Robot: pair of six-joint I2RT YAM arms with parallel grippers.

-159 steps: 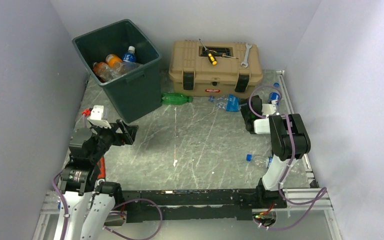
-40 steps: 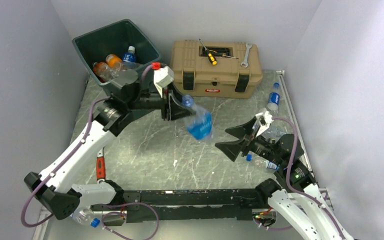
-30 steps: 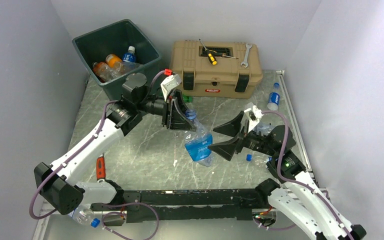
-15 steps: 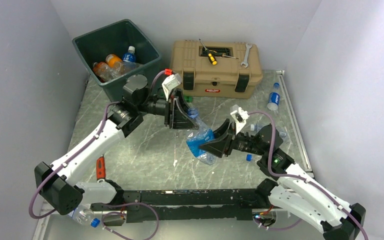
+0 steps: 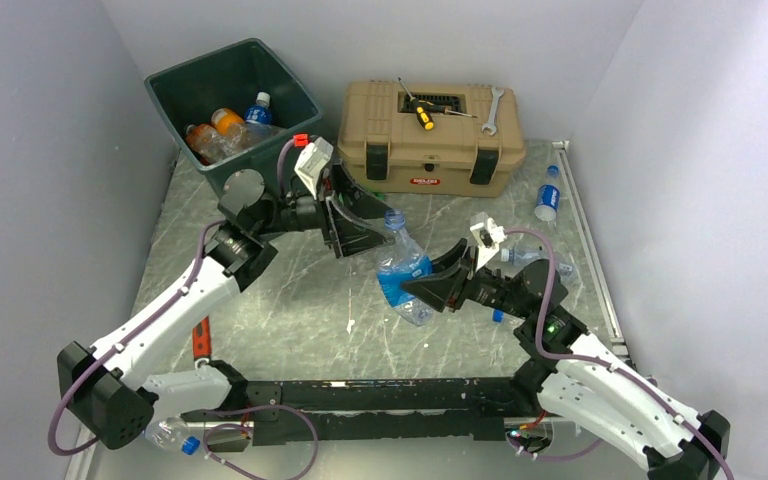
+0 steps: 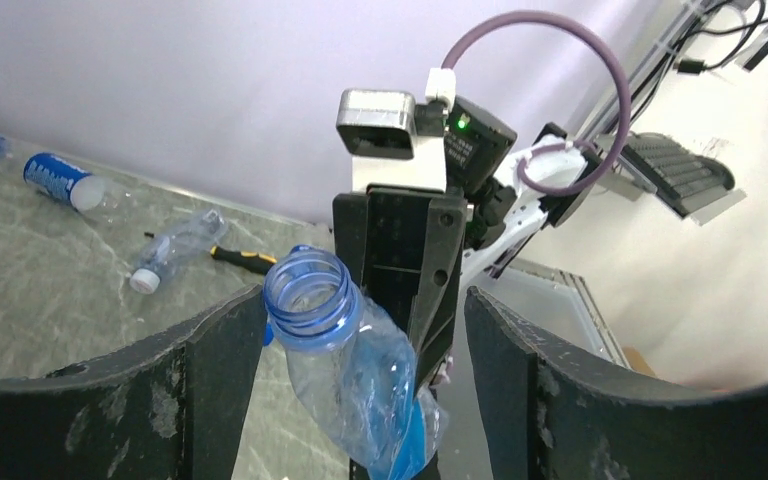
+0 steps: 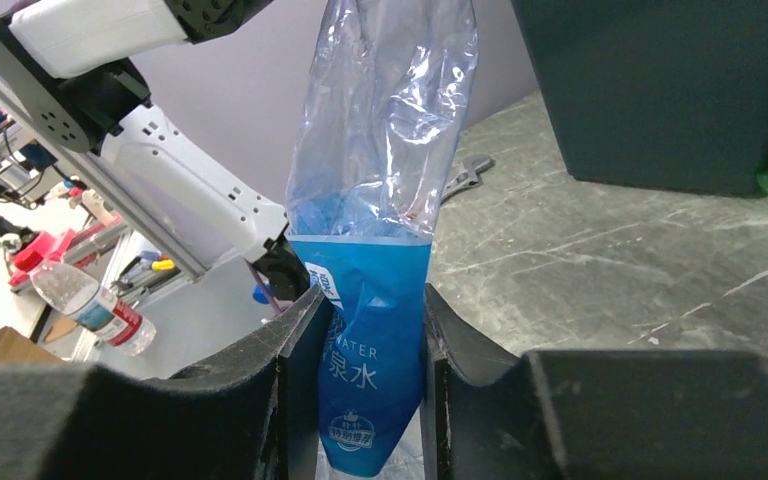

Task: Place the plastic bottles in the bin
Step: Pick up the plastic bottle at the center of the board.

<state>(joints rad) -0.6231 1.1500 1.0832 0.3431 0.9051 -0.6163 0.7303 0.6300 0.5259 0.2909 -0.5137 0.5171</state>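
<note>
1. Holds the crushed bottle point(image 5: 401, 268) up off the table point(image 5: 290, 290), to the right of the bin point(image 5: 290, 78) and nearer the arm bases than it, well apart from its rim.
2. Pinches the blue label band with the right gripper point(image 5: 426, 286), jaws closed flat against both faces of the squashed plastic. Shows plainly in the right wrist view point(image 7: 368, 330).
3. Brackets the open, capless neck with the left gripper point(image 5: 374, 230), jaws standing wide. Puts one finger point(image 6: 215, 350) just beside the neck or touching it, cannot tell which; keeps the other clear. Grips nothing there, so probably carries the weight on the right side alone.
4. Reads as a mid-air hand-off: two grippers at one bottle, only one of them clamped.
5. Calls next for a carry leftward and away, up over the bin's lip, then a release above the opening.
6. Risks a slip or a fold, judging by how thin and crumpled the plastic looks under a narrow pinch.
7. Counts several orange and clear bottles point(image 5: 225, 125) inside the bin, and a blue-labelled bottle point(image 5: 548, 200) lying far to the bin's right, past the toolbox point(image 5: 430, 135). Puts the task partway done.
</note>
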